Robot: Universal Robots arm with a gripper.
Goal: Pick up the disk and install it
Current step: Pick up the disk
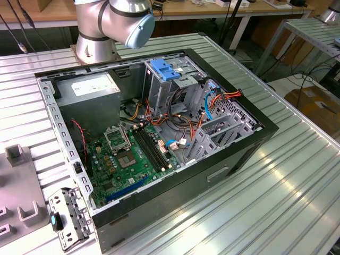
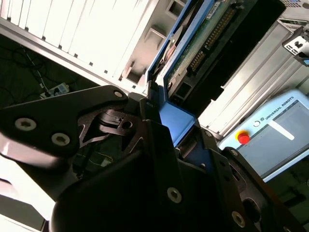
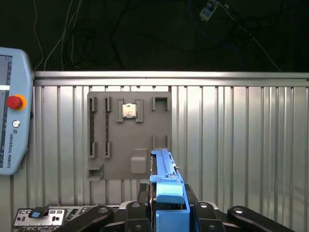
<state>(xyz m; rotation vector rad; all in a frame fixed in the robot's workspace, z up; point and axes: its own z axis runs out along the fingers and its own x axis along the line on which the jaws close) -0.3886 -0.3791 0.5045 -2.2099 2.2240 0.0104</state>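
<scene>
**Q:** In what state is the end effector?
**A:** Closed. In both wrist views the matte black, screw-studded end effector [image 3: 169, 212] [image 2: 181, 133] grips the disk [image 3: 163, 166] [image 2: 203, 46]. The disk is a flat rectangular metal hard drive with glossy blue plastic side rails. The black fingers [image 2: 154, 140] press on its opposite sides.

**Q:** Where does the disk sit?
**A:** Between the fingers, held edgewise and projecting past their tips. The second wrist view shows its green circuit-board face and a row of connector pins.

**Q:** What lies beyond the end effector?
**A:** A ribbed, bright aluminium bench [image 3: 241, 145]. On it, past the disk's far end, lies a flat grey fixture plate [image 3: 120, 145] cut with rectangular slots and recesses. A small square silver processor chip [image 3: 128, 110] sits in one recess. Off to one side of the end effector lies a pale blue-grey control pendant [image 3: 9, 145] [image 2: 280, 140] with a round red button.

**Q:** And the exterior view?
**A:** An open black tower computer case [image 1: 239, 159] rests on the ribbed bench. Inside it are a green motherboard [image 1: 133, 159] and a blue-handled metal drive cage [image 1: 164, 79]. Its position relative to the end effector cannot be told.
</scene>
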